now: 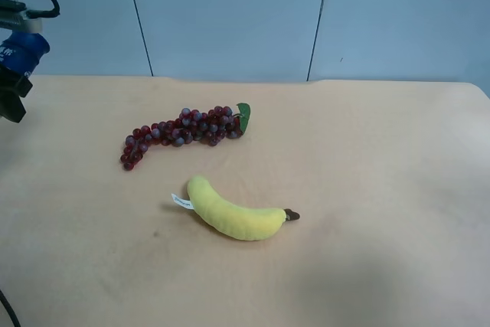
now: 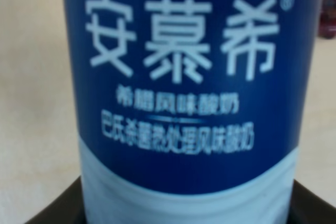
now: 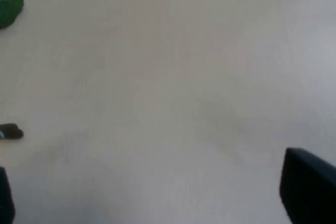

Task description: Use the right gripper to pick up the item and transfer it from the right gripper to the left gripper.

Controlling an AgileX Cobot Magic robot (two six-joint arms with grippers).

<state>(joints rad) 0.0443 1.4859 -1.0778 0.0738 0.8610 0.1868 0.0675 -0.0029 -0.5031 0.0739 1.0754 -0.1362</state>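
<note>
**Bottle's already in the left gripper, so it's all about the hold now**

The bottle (image 2: 184, 77) is sitting between the jaws of the left gripper (image 2: 186, 214). It's filling that wrist camera, blue label facing it, white band down by the jaws. Dark jaw pieces are showing tight against it on both sides, so I'm reading that as a closed grip, with the bottle up off the table (image 1: 367, 189).

The right gripper (image 3: 157, 195) is hanging wide open with nothing between its jaws, just bare table under it. The banana (image 1: 233, 216) stem tip and the grape bunch (image 1: 184, 132) leaf are peeking in off to one side of it.

I'm guessing the handover is basically done. What's mattering now is the left squeezing evenly without tilting, and the right arm lifting straight away, not sweeping toward the fruit.
</note>
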